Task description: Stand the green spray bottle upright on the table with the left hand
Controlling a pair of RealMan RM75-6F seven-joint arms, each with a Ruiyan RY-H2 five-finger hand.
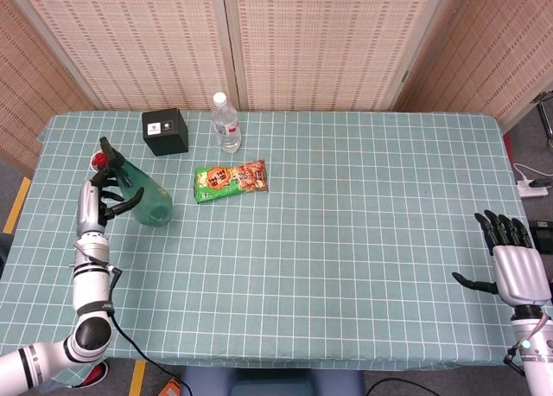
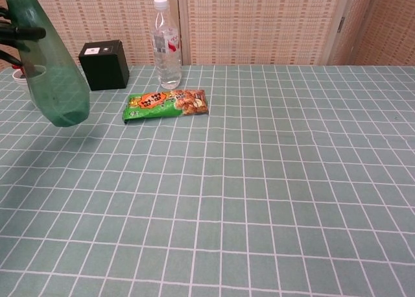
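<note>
green spray bottle (image 2: 52, 76) tilted, base seems off table (image 1: 346, 240), far-left | left hand (image 1: 104, 197) wrapped round its neck/upper body | risk: you let go w/ base not flat → it tips | water bottle (image 1: 226, 122), black box (image 1: 165, 131), snack pack (image 1: 231, 181) nearby | right hand (image 1: 514, 262) empty, fingers spread, far right

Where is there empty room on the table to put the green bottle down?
Bare cloth lies under the green spray bottle held by the left hand, and widely between the snack packet and the right hand. It is crowded around the black box and water bottle.
</note>
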